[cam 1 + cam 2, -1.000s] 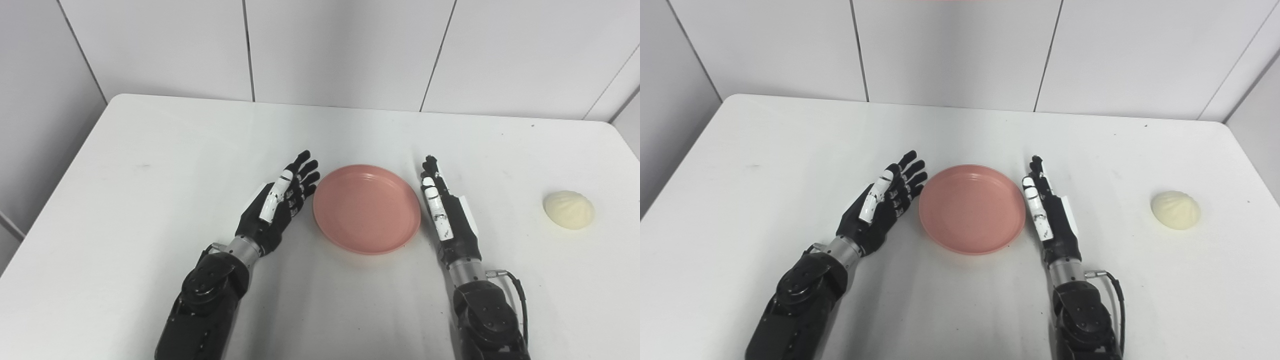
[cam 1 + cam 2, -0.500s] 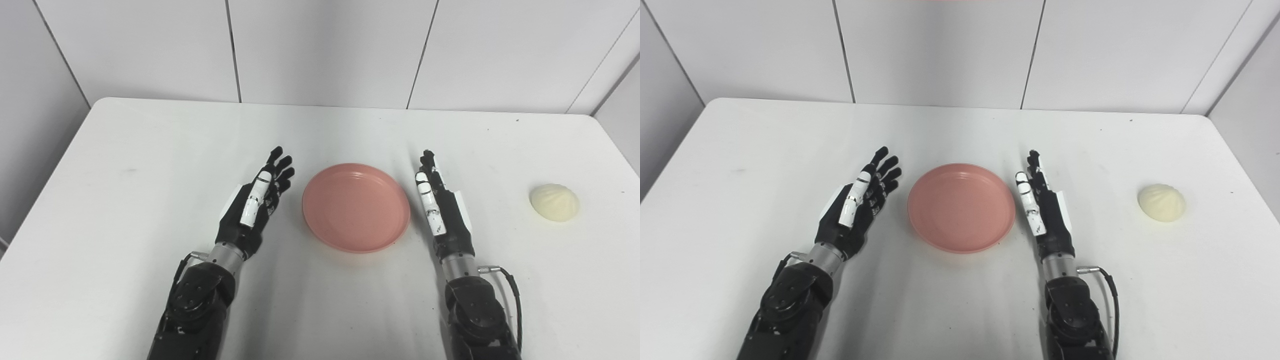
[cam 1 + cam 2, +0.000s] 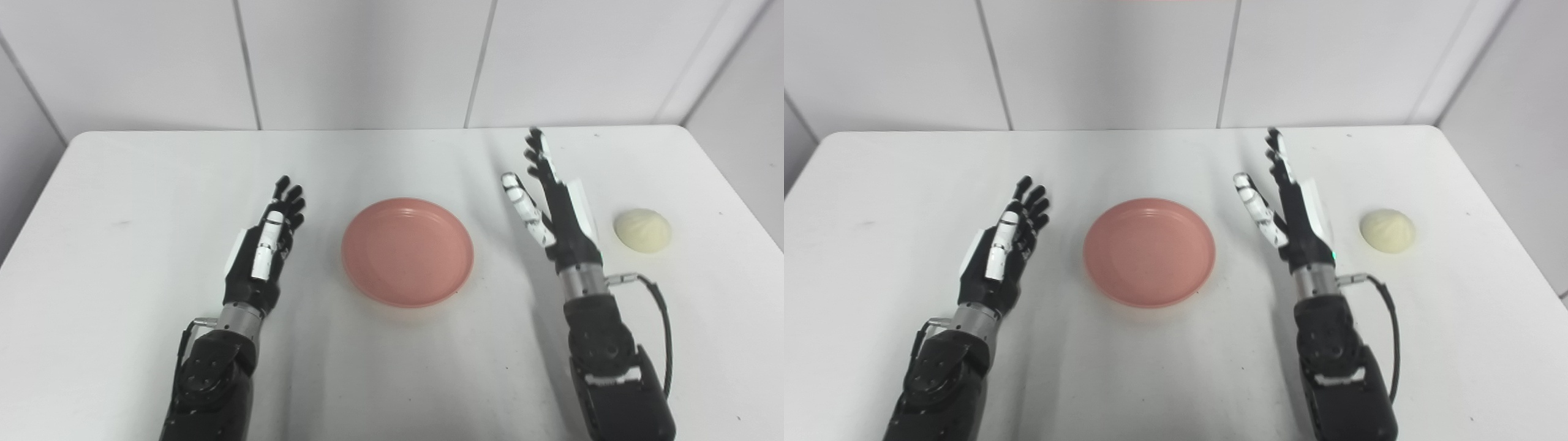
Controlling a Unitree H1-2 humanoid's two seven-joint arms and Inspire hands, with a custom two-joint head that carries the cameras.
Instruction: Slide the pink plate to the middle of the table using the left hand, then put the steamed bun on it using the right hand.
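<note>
The bun [image 3: 642, 229] lies just right of the right hand [image 3: 554, 199], whose fingers are spread wide and empty; the left hand [image 3: 264, 254], also open, sits across the plate [image 3: 407, 252].

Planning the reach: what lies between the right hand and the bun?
Nothing: only bare table separates the right hand from the bun, clear in both eye views. The plate lies on the hand's other side.

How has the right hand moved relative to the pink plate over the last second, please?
Yes: the right hand has left the pink plate, shifting toward the steamed bun.
</note>
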